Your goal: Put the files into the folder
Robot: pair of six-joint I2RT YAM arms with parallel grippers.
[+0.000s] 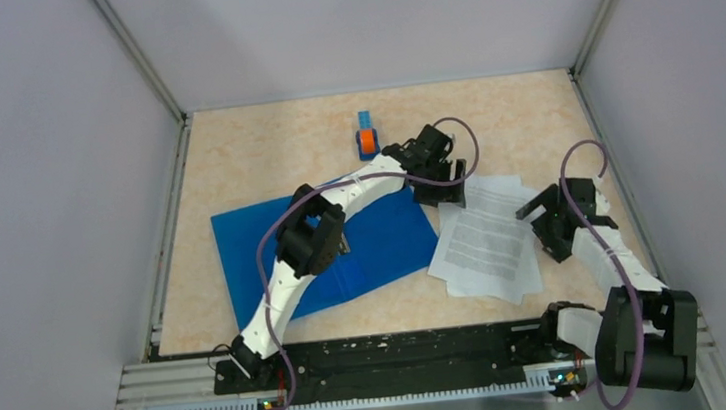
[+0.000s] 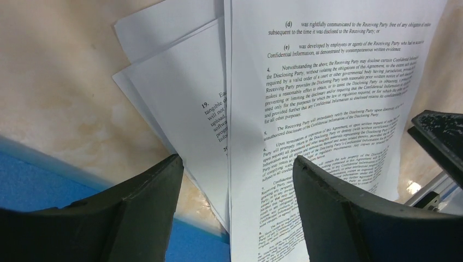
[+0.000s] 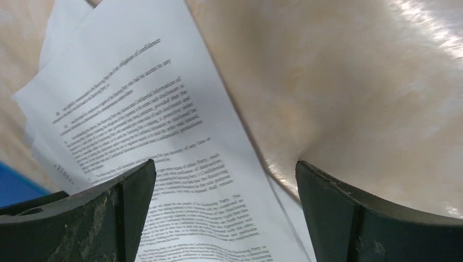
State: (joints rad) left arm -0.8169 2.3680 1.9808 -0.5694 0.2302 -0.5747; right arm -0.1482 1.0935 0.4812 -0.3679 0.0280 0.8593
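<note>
While both arms lean in over the papers, the surroundings are plain: grey walls on three sides, a pale marbled surface, and a small blue-and-orange object toward the far edge, well apart from the paperwork; the folder lies flat left of centre, and the left arm stretches diagonally across it, its elbow covering part of the blue cover; the files lie on the surface just to the right of the folder, outside it, the sheets fanned and skewed so that several corners show one under another; their near left corner comes right up to the folder's edge, though I cannot tell whether it overlaps.

The left fingers are at the files' far left corner, spread wide and holding nothing; seen from the wrist, a printed sheet runs between the two tips, with bare surface and a strip of blue folder off to one side; whether the tips touch the paper I cannot tell; the right fingers are by the files' right edge, also spread wide and empty; one tip is over printed paper, the other over bare surface.
</note>
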